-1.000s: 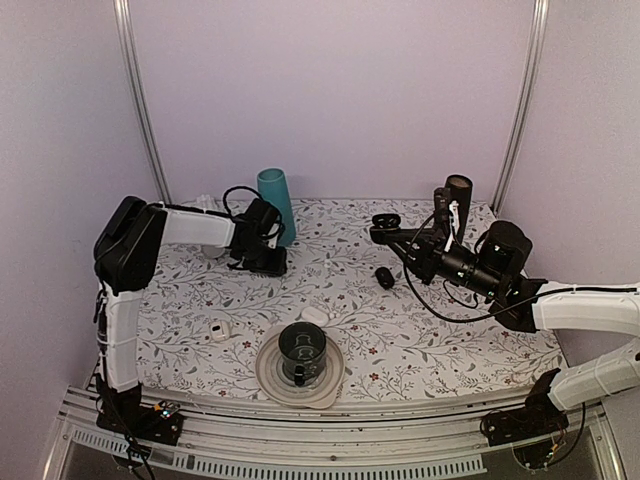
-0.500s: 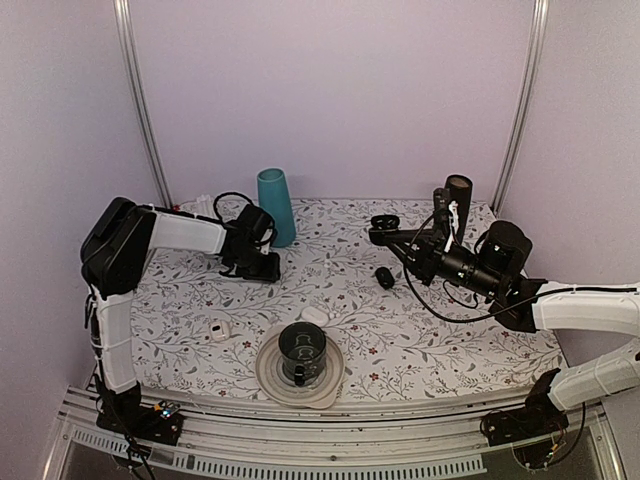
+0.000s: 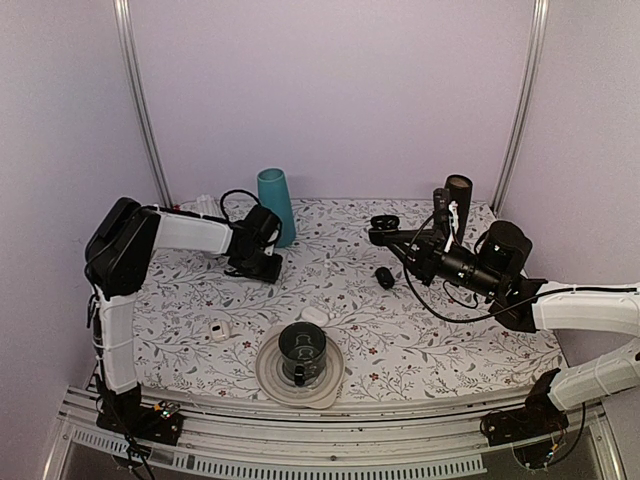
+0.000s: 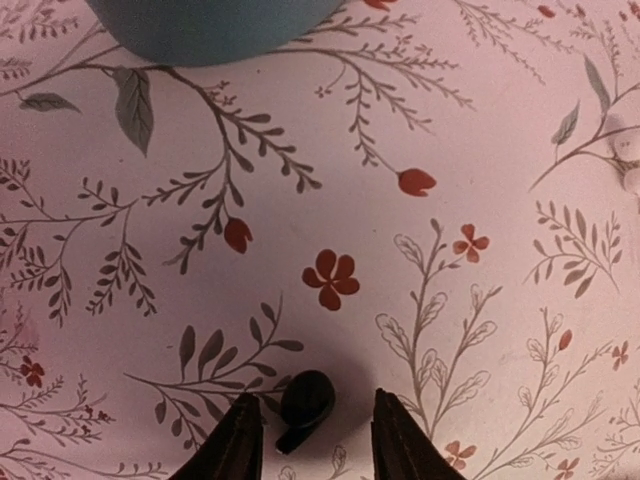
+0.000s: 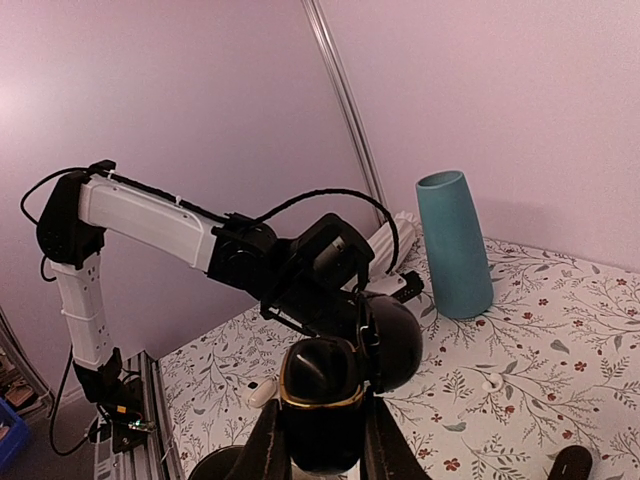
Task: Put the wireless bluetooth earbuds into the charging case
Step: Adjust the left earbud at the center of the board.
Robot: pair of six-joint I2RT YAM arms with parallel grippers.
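A tiny glossy black earbud [image 4: 305,400], bean-shaped with a short stub at its lower end, lies on the matte floral-printed tablecloth [image 4: 480,150], on the near side of the tall teal tapered cup [image 4: 210,25]. The left wrist view shows it between the two dark fingers of the left gripper [image 4: 313,440], whose jaws stand apart on either side of it. It lies closer to one finger, and whether it touches that finger cannot be told. In the top view the gripper's body hides the earbud.

Well to the right of the teal cup, the right gripper [image 3: 380,231] is raised above the cloth and clamped on a smooth, rounded black charging case [image 5: 320,385]. Only the right wrist view shows that the case has a thin gold-coloured rim and a domed lid [image 5: 398,340] swung open behind it.

The top view shows the other things on the cloth. A black oval pod [image 3: 385,277] lies to the right of the cup, below the raised case. Nearer the arm bases, two small white rounded pieces [image 3: 220,330] [image 3: 313,314] flank a round pale plate [image 3: 268,378] carrying a dark glassy cup [image 3: 301,350].
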